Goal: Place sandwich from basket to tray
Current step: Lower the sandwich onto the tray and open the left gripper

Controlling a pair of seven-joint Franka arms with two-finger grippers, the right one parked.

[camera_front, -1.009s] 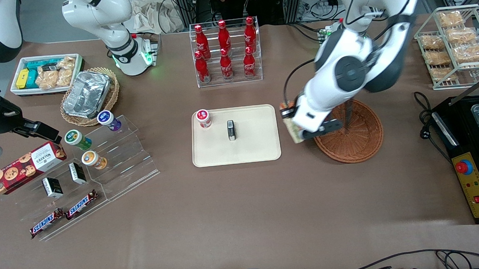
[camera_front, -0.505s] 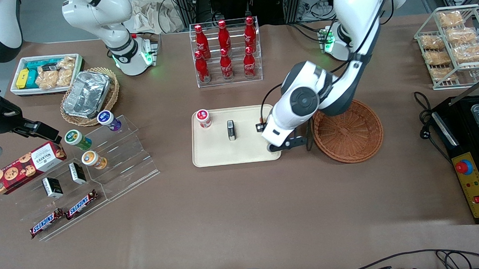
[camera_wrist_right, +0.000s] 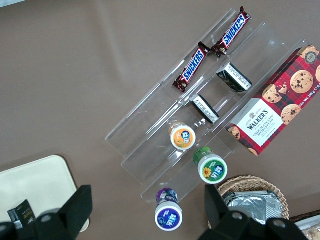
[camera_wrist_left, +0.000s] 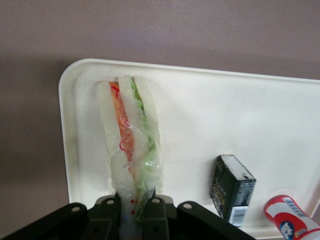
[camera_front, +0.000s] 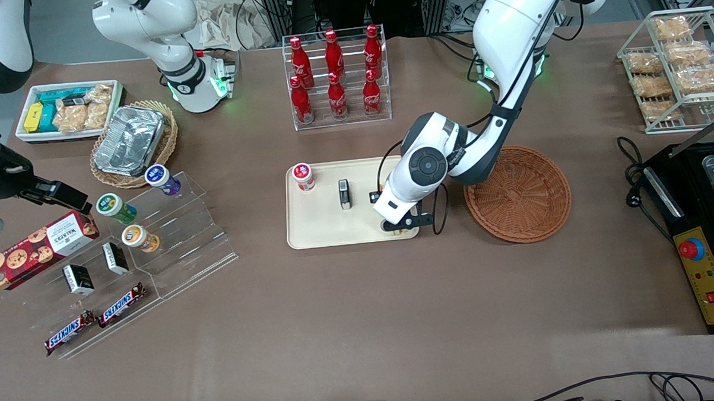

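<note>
My left gripper (camera_front: 397, 224) hangs low over the cream tray (camera_front: 325, 228), at the tray corner nearest the front camera on the basket's side. In the left wrist view the gripper (camera_wrist_left: 131, 206) is shut on the wrapped sandwich (camera_wrist_left: 131, 142), pale bread with orange, red and green layers. The sandwich points out over a corner of the tray (camera_wrist_left: 200, 95); I cannot tell whether it touches the tray. The arm hides the sandwich in the front view. The reddish-brown wicker basket (camera_front: 518, 196) stands beside the tray and holds nothing.
On the tray stand a small black box (camera_front: 345, 194) and a red-lidded cup (camera_front: 303, 176), both toward the parked arm's end; they also show in the left wrist view, box (camera_wrist_left: 231, 188), cup (camera_wrist_left: 290, 220). A rack of red bottles (camera_front: 336, 76) stands farther from the camera.
My left gripper has carried the sandwich from the basket's edge sideways over the tray and come down lower over the tray's corner. The basket is now uncovered.
</note>
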